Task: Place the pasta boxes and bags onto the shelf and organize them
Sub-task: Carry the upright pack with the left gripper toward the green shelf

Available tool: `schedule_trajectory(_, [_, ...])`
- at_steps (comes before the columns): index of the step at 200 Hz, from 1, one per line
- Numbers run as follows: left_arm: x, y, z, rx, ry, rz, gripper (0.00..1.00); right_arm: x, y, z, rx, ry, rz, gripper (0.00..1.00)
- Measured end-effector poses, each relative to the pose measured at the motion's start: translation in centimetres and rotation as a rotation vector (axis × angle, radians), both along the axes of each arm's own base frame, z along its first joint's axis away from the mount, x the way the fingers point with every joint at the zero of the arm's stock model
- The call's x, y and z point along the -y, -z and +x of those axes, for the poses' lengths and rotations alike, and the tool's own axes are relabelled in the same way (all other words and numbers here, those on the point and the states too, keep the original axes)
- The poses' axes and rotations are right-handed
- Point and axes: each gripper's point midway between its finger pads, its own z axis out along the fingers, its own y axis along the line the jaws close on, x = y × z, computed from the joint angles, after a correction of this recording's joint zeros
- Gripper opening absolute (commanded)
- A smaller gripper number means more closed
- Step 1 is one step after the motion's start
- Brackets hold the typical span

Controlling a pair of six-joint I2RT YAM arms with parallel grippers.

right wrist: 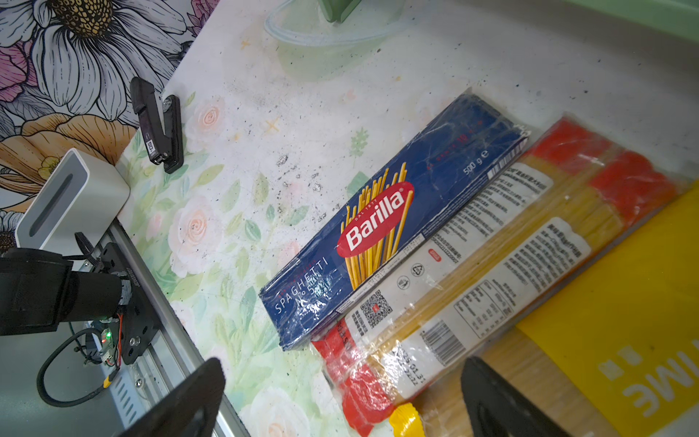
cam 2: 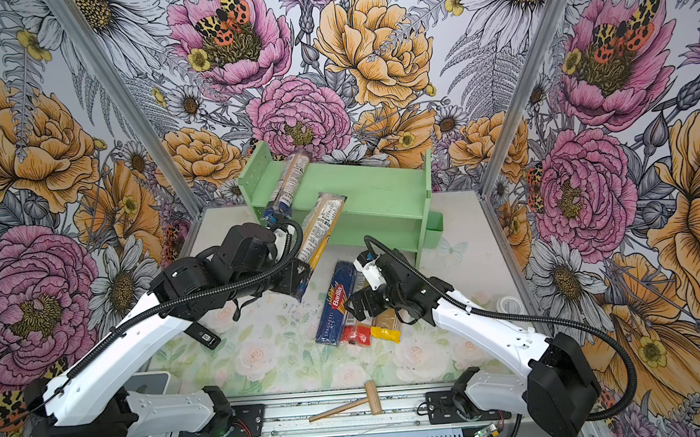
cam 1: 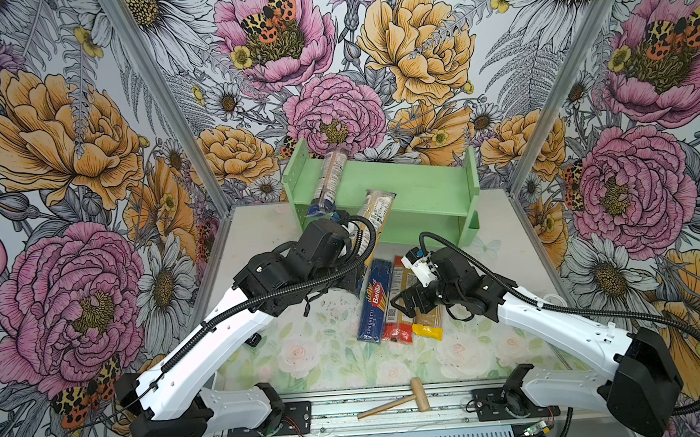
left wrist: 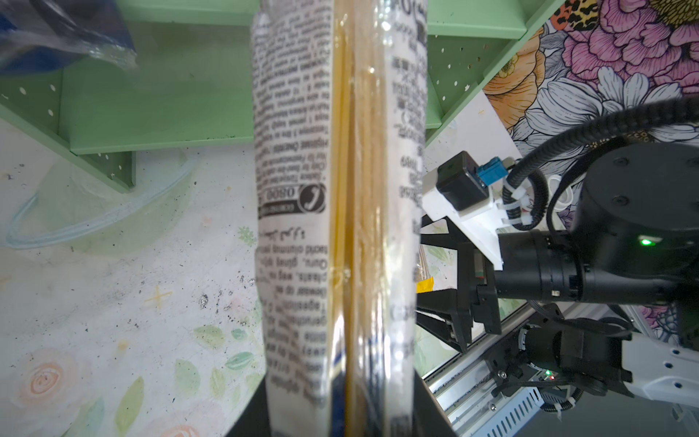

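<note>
A clear spaghetti bag [left wrist: 340,227] fills the left wrist view, pinched at its near end by the left gripper [cam 2: 298,279]; its far end reaches the shelf [cam 1: 421,182] (resting or not, I cannot tell). Another blue-ended bag [cam 1: 331,175] lies at the top tier's left end. The right gripper [right wrist: 340,401] hangs, jaws spread wide, over the red-ended bag [right wrist: 472,272], between the Barilla box [right wrist: 393,212] and the yellow bag [right wrist: 624,302].

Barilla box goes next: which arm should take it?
Right. The right gripper hangs open over the Barilla box and the red-ended bag beside it. The left gripper is shut on a clear spaghetti bag whose far end leans on the shelf, so it is busy.
</note>
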Motion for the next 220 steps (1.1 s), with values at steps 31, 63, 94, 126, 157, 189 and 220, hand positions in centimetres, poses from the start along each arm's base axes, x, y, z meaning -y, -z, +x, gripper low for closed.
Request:
schedule_trajectory(31, [0.1, -1.6, 0.8, 0.050, -0.009, -0.006, 0.00, 0.0, 0.0, 0.0, 0.000, 0.000, 0.000, 1.00])
schedule_trajectory(63, [1.1, -2.5, 1.8, 0.079, -0.003, -0.002, 0.00, 0.0, 0.0, 0.0, 0.000, 0.000, 0.000, 1.00])
schedule_trajectory(94, [2.1, -2.6, 3.0, 0.092, 0.002, 0.014, 0.00, 0.0, 0.0, 0.0, 0.001, -0.001, 0.000, 0.99])
schedule_trajectory(126, [2.4, -3.0, 3.9, 0.104, 0.003, 0.023, 0.00, 0.2, 0.0, -0.2, 0.005, -0.003, 0.000, 1.00])
schedule_trajectory(157, [2.3, -4.2, 4.9, 0.129, -0.009, 0.016, 0.00, 0.4, -0.1, -0.1, 0.009, 0.002, 0.000, 0.99])
schedule_trajectory(189, [2.8, -5.7, 5.7, 0.162, -0.009, 0.000, 0.00, 0.5, 0.3, -0.3, 0.003, 0.002, -0.005, 0.99])
schedule_trajectory(220, [3.7, -5.9, 6.6, 0.169, -0.005, 0.002, 0.00, 0.9, 0.6, -0.4, 0.000, 0.010, -0.010, 0.99])
